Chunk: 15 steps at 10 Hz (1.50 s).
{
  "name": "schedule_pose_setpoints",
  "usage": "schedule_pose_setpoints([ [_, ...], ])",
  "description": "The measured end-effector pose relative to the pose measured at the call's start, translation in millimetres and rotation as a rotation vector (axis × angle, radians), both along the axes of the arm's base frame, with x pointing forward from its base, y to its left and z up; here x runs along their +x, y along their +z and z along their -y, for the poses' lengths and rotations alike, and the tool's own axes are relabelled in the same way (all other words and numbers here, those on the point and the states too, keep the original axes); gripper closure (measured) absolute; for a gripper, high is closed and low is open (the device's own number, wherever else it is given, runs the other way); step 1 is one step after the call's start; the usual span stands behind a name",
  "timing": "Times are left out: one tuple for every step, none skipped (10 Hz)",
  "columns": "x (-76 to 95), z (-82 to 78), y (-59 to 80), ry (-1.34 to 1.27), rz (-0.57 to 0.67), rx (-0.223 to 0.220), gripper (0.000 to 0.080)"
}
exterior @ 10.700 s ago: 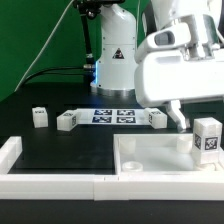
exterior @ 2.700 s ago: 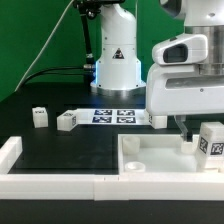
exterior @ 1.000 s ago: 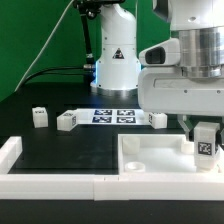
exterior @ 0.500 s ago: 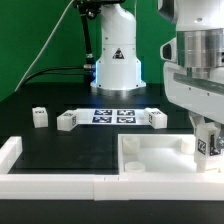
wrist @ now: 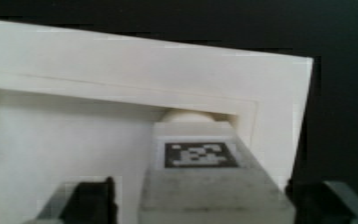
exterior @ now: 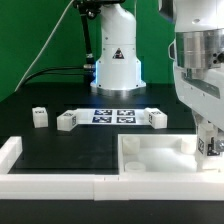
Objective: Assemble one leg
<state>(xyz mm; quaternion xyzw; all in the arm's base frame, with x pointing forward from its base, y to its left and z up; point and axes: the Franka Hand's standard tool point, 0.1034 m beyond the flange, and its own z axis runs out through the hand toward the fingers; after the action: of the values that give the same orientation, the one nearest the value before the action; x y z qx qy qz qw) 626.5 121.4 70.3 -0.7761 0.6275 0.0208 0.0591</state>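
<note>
Exterior view: gripper (exterior: 208, 140) opening around the leg (exterior: 211, 148) at the exterior view's right, down at the tray's (exterior: 150, 160) right corner. Leg partly cut off by the picture edge. Lower and farther right than 0.5 s ago.
Wrist view: leg between blurred fingers (wrist: 94, 200), tag visible.

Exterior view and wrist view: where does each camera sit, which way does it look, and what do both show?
Exterior view: off the arm, low by the table, facing across the white top toward the robot base; the arm shows at the exterior view's right.
Wrist view: on the wrist, looking down at the leg; the jaws show on either side of it.
Shared: the leg and the top's corner.
</note>
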Motion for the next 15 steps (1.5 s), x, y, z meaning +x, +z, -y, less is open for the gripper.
schedule_pose_setpoints([
  [-0.6,-2.1,1.1,0.039,-0.005,0.001,0.0214],
  [-1.1,-4.4,2.9,0.135,-0.012,-0.002,0.0163],
  [0.0,-5.4,4.4,0.332,0.0,-0.011,0.0154],
  [-0.1,-5.3,4.2,0.473,0.008,-0.012,0.0154],
  [-0.3,-4.8,4.3,0.58,0.014,-0.012,0.015],
  [-0.5,-4.1,4.4,0.743,0.024,-0.019,0.015],
  [-0.2,-1.9,4.1,0.861,0.037,-0.022,0.015],
  [-0.2,-2.4,4.3,0.93,0.044,-0.027,0.015],
  [-0.1,-2.4,4.6,1.049,0.054,-0.039,0.015],
  [0.7,-4.4,6.2,1.128,0.061,-0.059,0.015],
  [2.5,-6.8,7.6,1.271,0.107,-0.103,0.015],
  [1.2,-4.7,6.2,1.355,0.111,-0.104,0.015],
  [1.3,-4.1,5.8,1.353,0.11,-0.104,0.0177],
  [1.2,-4.2,5.4,1.352,0.11,-0.104,0.0177],
  [1.1,-3.9,5.2,1.351,0.109,-0.104,0.0353],
])
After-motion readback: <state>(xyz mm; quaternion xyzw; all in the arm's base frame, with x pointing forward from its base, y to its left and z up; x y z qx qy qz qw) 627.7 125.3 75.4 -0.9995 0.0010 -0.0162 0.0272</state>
